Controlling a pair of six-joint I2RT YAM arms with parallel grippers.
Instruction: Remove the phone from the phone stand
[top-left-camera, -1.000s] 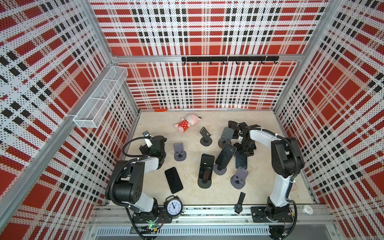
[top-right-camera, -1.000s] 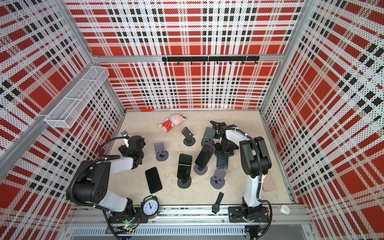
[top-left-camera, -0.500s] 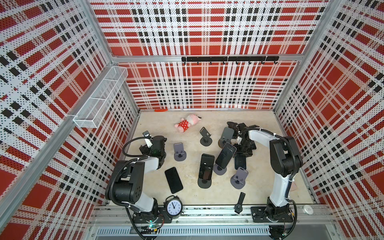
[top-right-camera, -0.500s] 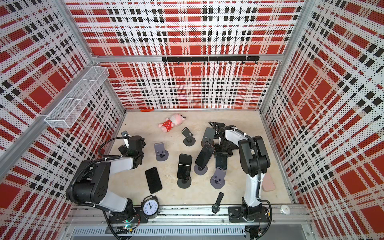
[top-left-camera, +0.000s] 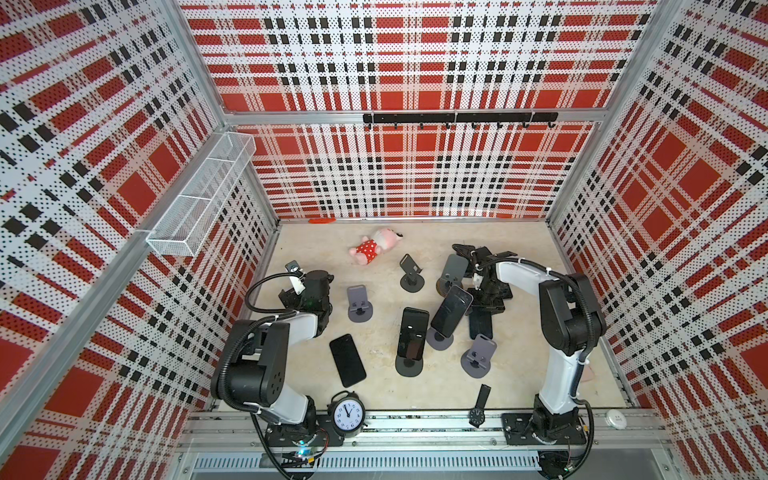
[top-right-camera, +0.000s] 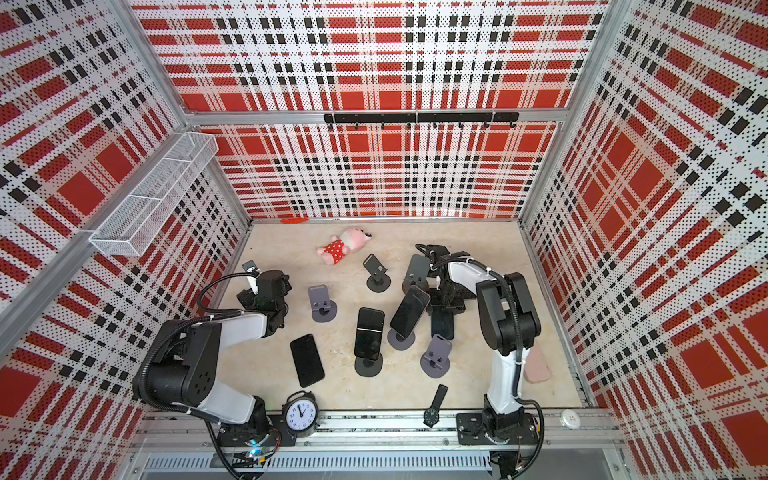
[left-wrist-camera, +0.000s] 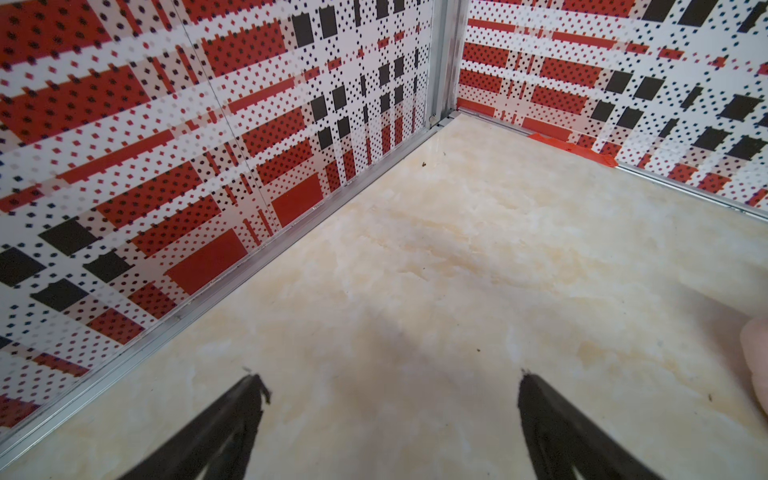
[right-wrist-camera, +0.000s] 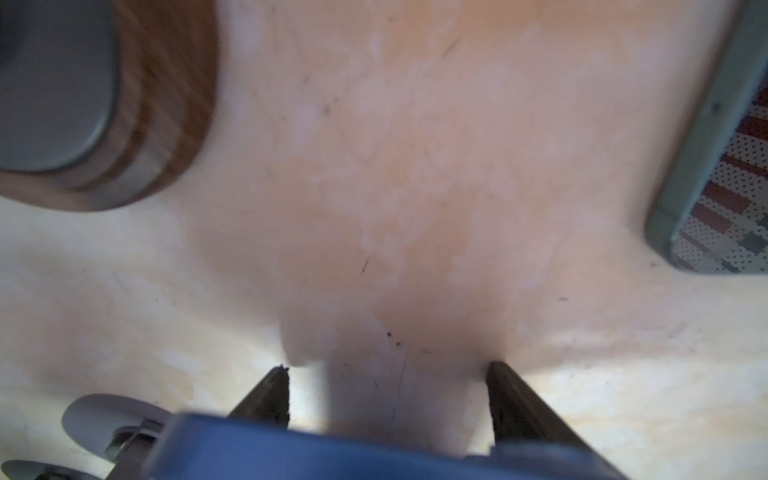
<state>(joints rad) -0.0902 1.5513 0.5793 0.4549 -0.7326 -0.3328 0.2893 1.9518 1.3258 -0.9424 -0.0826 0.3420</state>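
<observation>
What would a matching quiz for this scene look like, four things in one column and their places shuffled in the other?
Things:
1. pink plush doll in a red dotted dress
2. black alarm clock with a white face
3. white wire mesh basket
4. black smartphone nearest the clock

Places:
A. lying flat toward the front left of the tabletop
B. hung on the left wall
C. upright at the front edge
D. lying near the back wall

Pairs: 1-D, 2-C, 3-B, 4-A
</observation>
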